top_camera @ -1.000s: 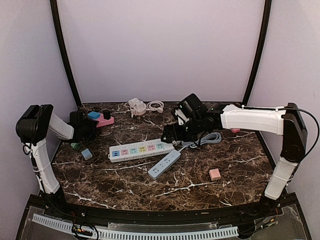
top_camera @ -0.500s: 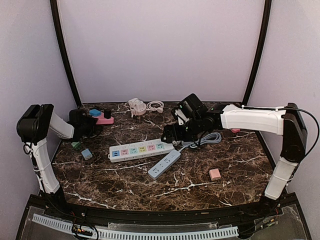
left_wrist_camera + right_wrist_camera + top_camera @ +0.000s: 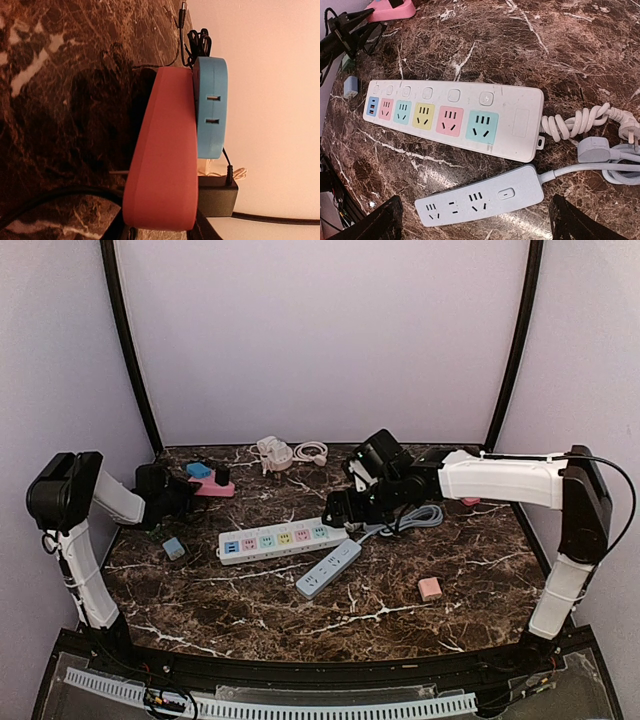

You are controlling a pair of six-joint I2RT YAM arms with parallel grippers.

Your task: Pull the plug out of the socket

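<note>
A pink socket block (image 3: 212,489) lies at the back left of the table, with a blue adapter (image 3: 198,470) and a black plug (image 3: 222,475) standing in it. In the left wrist view the pink socket (image 3: 165,150) fills the middle, with the blue adapter (image 3: 210,115) and the black plug (image 3: 217,197) on its right side. My left gripper (image 3: 178,498) is shut on the near end of the pink socket (image 3: 162,232). My right gripper (image 3: 340,510) is open and empty (image 3: 475,220), hovering over two power strips.
A white power strip with coloured outlets (image 3: 275,538) and a grey-blue strip (image 3: 328,568) lie mid-table, both also in the right wrist view (image 3: 455,117) (image 3: 480,197). A small pink block (image 3: 430,588), a small blue-grey adapter (image 3: 174,548), white coiled cables (image 3: 275,453) and a grey cable (image 3: 420,518) lie around.
My left arm has shifted slightly, and the pink socket with the blue adapter and black plug has moved a little to the right with it. The right arm has not moved.
</note>
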